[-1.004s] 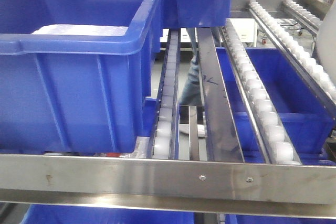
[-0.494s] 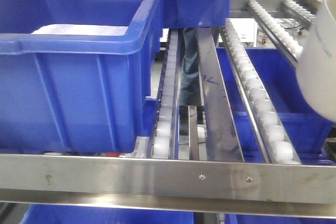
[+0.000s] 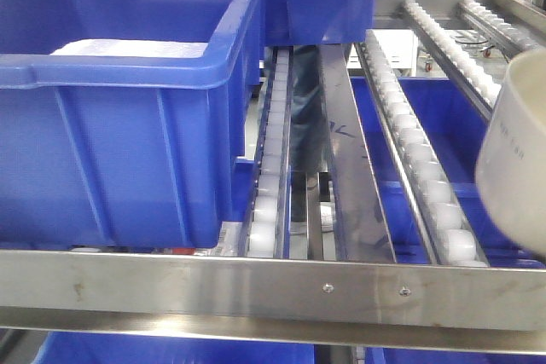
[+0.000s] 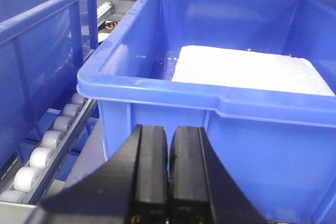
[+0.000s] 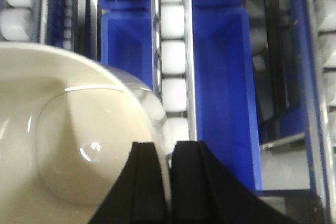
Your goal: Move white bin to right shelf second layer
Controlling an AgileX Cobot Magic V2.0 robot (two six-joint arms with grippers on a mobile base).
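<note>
Steel roller rack level (image 3: 367,202), blue crate (image 3: 128,117) aboard, white bin (image 3: 516,168) above rollers

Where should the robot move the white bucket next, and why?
Probably a little further in over the roller tracks and then down. The white bin sits at the right edge of the front view, seemingly above the rollers rather than resting on them. The right gripper pinches its rim, and the lane beside the blue crate looks free.
</note>
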